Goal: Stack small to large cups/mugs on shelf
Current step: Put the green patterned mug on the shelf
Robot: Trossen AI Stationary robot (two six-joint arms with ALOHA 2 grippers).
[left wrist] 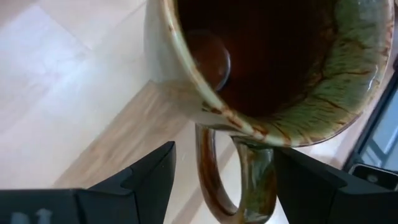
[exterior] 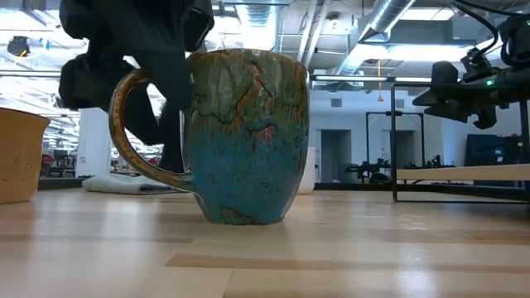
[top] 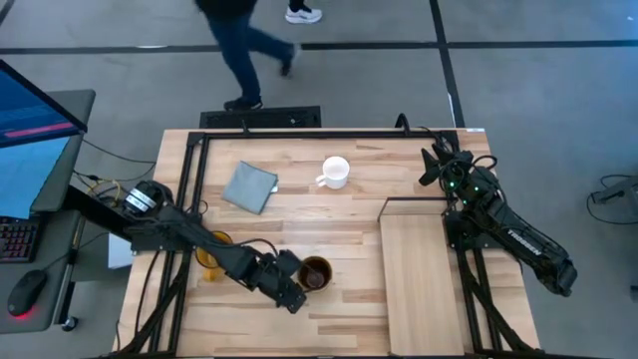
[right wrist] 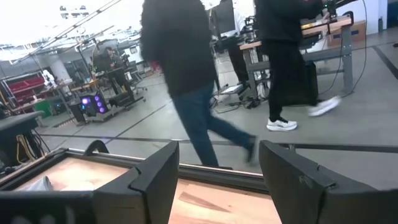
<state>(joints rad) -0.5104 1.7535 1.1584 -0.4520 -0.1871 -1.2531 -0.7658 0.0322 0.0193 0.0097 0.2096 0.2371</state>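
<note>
**Left gripper straddles the brown mug's handle near the front of the table**

The left gripper (top: 296,289) is low on the planked table (top: 329,214), right beside the dark brown mug (top: 316,272), which stands upright on the planks toward the front edge. From the left wrist camera the two dark fingers (left wrist: 152,177) are partly open, one on each side of the mug's handle (left wrist: 214,180), with a clear gap on the left side only, so they are not gripping it. From table height the same mug (exterior: 244,136) fills the middle of the picture, blue-green glaze outside, its handle pointing towards the dark bulk of the arm above it.

The yellow-orange mug (top: 210,254) sits just behind the left arm, partly covered by it; at table level its edge (exterior: 18,157) shows at the far left. The white mug (top: 334,172) stands further back, well apart from the brown one, with the grey-blue cloth (top: 249,186) lying flat beside it.

The shelf (top: 421,274), a pale smooth board, lies along the right side of the table with no mug on it. The right gripper (top: 434,165) waits at the back right corner, raised, fingers (right wrist: 155,174) held partly open with nothing between them. A person (top: 244,45) is walking past beyond the table.
</note>
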